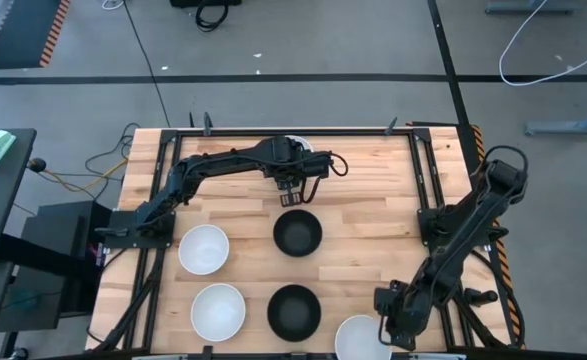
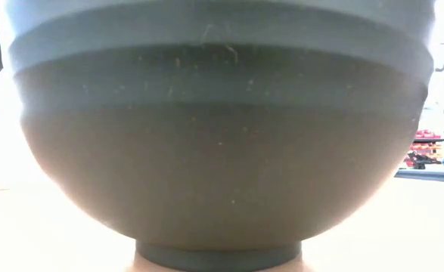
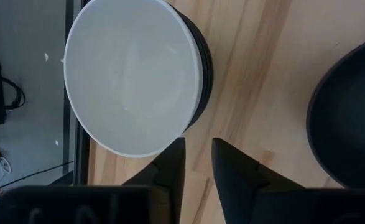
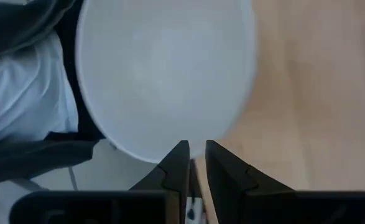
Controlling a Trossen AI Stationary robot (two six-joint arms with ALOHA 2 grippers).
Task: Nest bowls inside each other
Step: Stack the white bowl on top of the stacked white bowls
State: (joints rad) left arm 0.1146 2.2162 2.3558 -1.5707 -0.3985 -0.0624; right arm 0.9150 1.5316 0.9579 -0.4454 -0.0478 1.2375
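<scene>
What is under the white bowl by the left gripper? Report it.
The white bowl sits nested in black bowls; only their rims show. Their number and insides are covered.

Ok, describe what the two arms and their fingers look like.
Both arms are dark, jointed and slim. The left arm carries a looped black cable near its wrist; the right arm matches. Each ends in two flat, black, wedge-shaped fingers, plain and unmarked, narrowing toward the tips.

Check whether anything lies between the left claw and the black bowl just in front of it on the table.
Nothing visible does. The left claw hangs above bare wood, beside the white-topped stack; the nearest black bowl sits on the table with only open wood between.
</scene>
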